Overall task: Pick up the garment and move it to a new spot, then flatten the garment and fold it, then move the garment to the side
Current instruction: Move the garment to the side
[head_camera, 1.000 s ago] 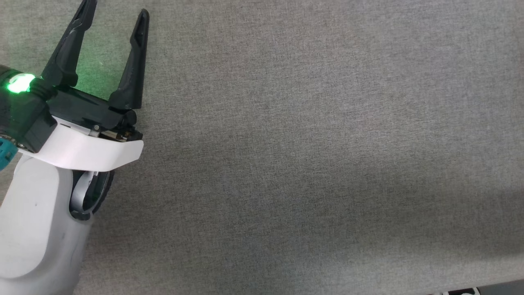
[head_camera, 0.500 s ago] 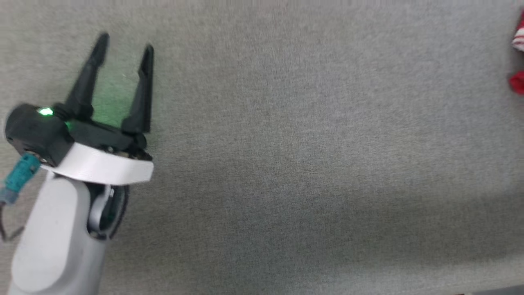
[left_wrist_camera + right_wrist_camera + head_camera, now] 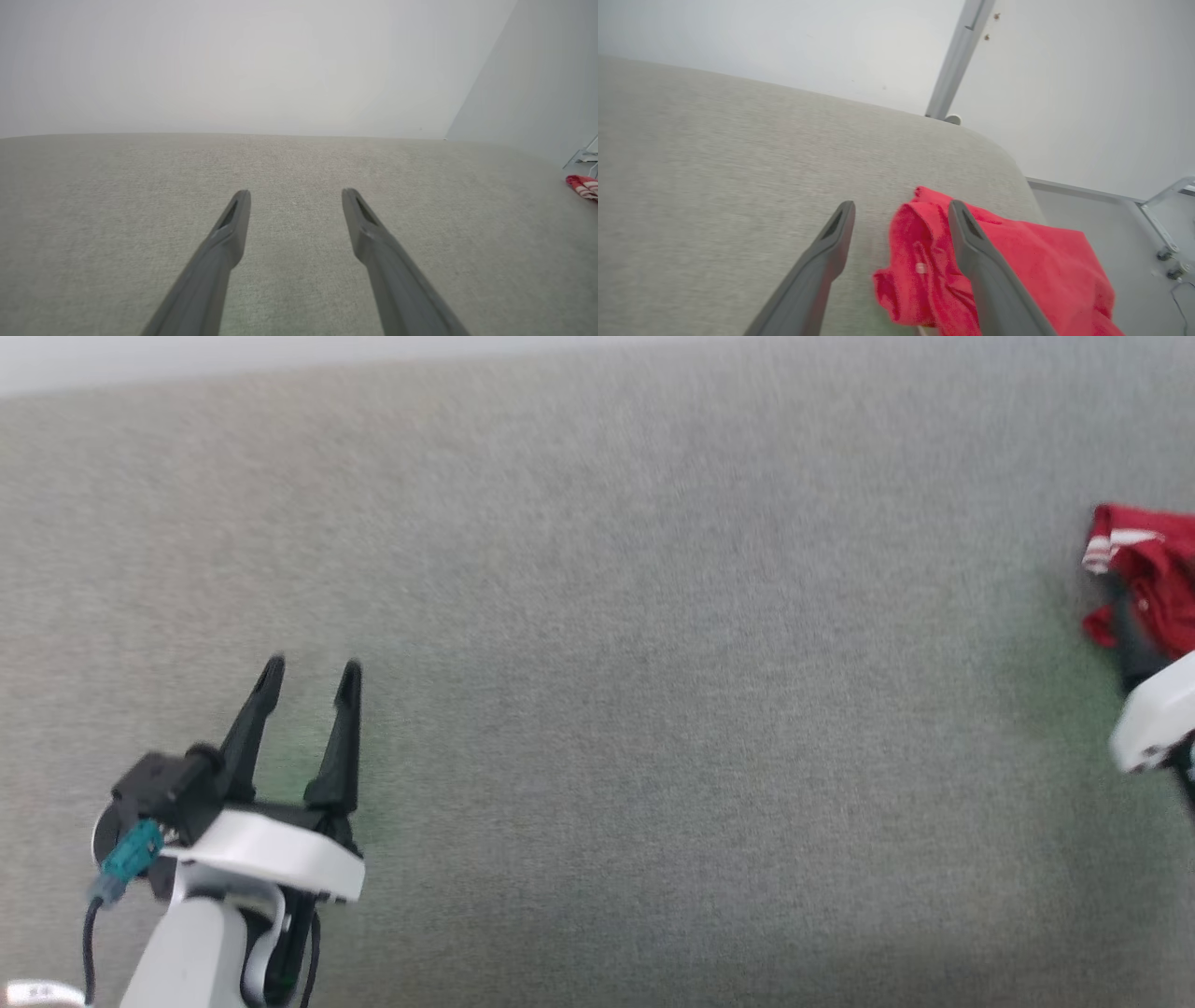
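Note:
The garment point(image 3: 1146, 560), bright red with a striped white sleeve end, lies crumpled at the far right of the grey table. My right gripper point(image 3: 901, 207) stands open over its left part. The red cloth point(image 3: 1022, 266) sits between and under the two dark fingers, and neither finger presses on it. In the head view one dark right finger point(image 3: 1127, 639) crosses the cloth. My left gripper point(image 3: 311, 669) is open at the lower left, far from the garment, with nothing between its fingers point(image 3: 233, 224). A sliver of the garment point(image 3: 582, 185) shows at the right edge of the left wrist view.
The grey fabric table top point(image 3: 653, 709) stretches wide between the two grippers. Its rounded far right corner point(image 3: 1004, 154) is close behind the garment. A metal post point(image 3: 957, 60) stands beyond it, with a floor and frame legs point(image 3: 1160, 224) to the right.
The head camera has swung up and to the right, so the garment and my right wrist have come into view. The left gripper stays open.

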